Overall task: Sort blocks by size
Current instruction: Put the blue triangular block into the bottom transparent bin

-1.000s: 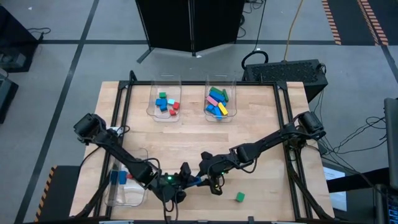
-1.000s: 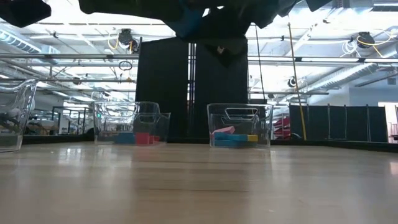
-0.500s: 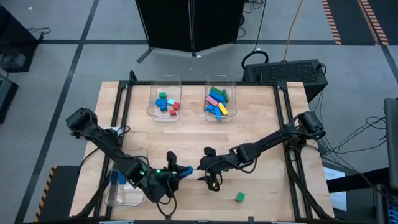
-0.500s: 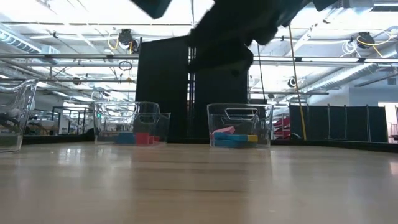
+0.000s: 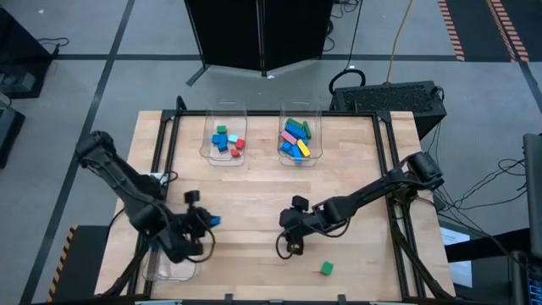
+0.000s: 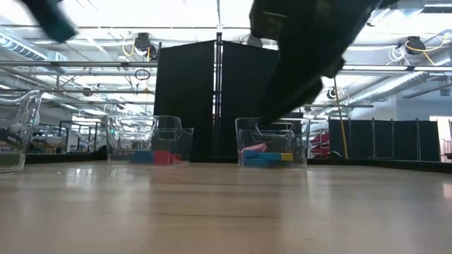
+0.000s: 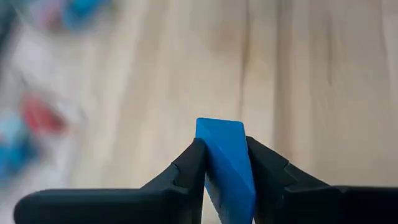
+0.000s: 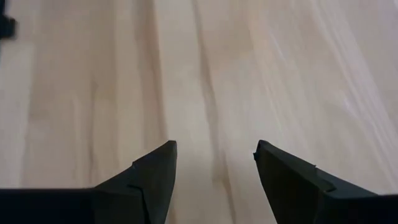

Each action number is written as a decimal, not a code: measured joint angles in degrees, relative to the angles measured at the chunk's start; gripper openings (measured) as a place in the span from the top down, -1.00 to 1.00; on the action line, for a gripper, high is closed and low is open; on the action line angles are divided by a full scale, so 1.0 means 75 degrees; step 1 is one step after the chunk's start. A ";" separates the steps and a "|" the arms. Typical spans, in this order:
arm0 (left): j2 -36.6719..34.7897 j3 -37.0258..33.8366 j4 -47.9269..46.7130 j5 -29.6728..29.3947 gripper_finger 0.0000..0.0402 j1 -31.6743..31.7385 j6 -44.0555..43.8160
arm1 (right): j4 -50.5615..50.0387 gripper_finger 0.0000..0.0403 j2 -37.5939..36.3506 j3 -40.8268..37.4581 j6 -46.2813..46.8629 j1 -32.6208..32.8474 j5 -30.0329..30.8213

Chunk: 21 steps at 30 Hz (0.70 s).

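Note:
My left gripper (image 5: 203,222) is shut on a blue block (image 5: 212,221) above the table's near left part, beside a clear bin (image 5: 159,268) at the near left edge. The block shows between the fingers in the left wrist view (image 7: 224,163). My right gripper (image 5: 288,244) is open and empty over bare wood near the table's middle front; its wrist view (image 8: 214,163) shows only the tabletop between the fingers. A small green block (image 5: 326,268) lies flat on the table by the near edge, to the right of the right gripper. My left gripper pinches the blue block between its two fingers, one on each of two opposite side faces (image 7: 205,155). One end of the block (image 7: 221,127) sticks out past the fingertips. The block is lifted clear of the table.
Two clear bins stand at the far side: the left one (image 5: 224,140) holds short blocks in blue, green, red and cyan, the right one (image 5: 295,140) longer blocks in pink, green, blue, cyan and yellow. Bare wood lies between the bins and the arms.
My left gripper has drawn away from my right gripper, toward the table's left edge and a little toward the far edge, carrying the blue block clear of the table. My right gripper has stayed near the middle front.

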 joint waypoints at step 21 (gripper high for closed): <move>-0.0118 -0.0413 -0.1635 0.2858 0.56 -0.1429 -0.3769 | -0.4941 -0.07 -0.1310 -0.0006 0.1848 0.1502 0.0343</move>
